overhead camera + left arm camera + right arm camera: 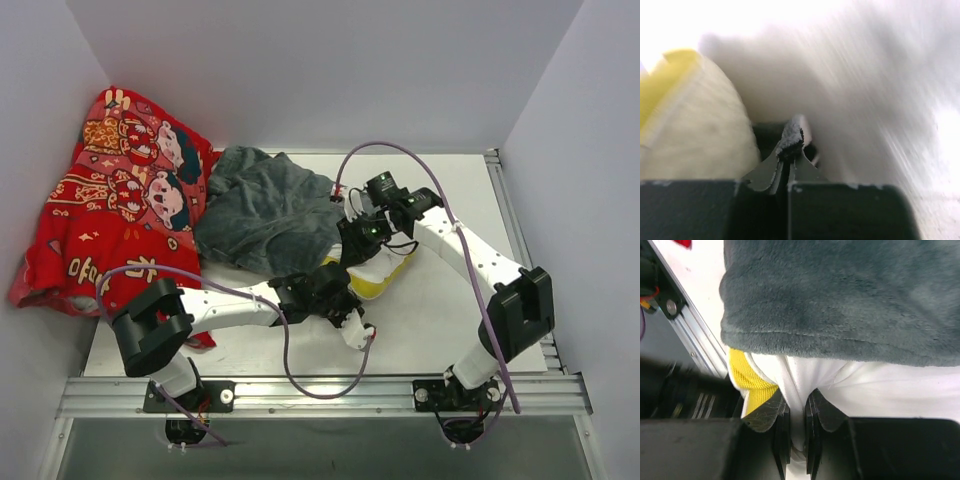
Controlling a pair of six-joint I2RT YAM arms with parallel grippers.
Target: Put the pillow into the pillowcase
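The grey-blue plush pillowcase [268, 208] lies crumpled at the table's middle. The white pillow [385, 268] with its yellow band sticks out from under its right end. My left gripper [318, 290] is at the pillowcase's near edge. In the left wrist view it [788, 156] is shut on nothing, with the pillow [695, 125] bulging to the left. My right gripper [362, 240] sits at the pillow's far side. Seen from the right wrist, it [799, 412] is shut on a fold of the pillow [880, 387], just below the pillowcase [840, 295] hem.
A red cloth with cartoon figures [110, 210] is heaped against the left wall. Aluminium rails run along the near edge [320, 395] and the right edge [510, 210]. White walls close in the back and both sides. A purple cable [290, 350] loops over the near table.
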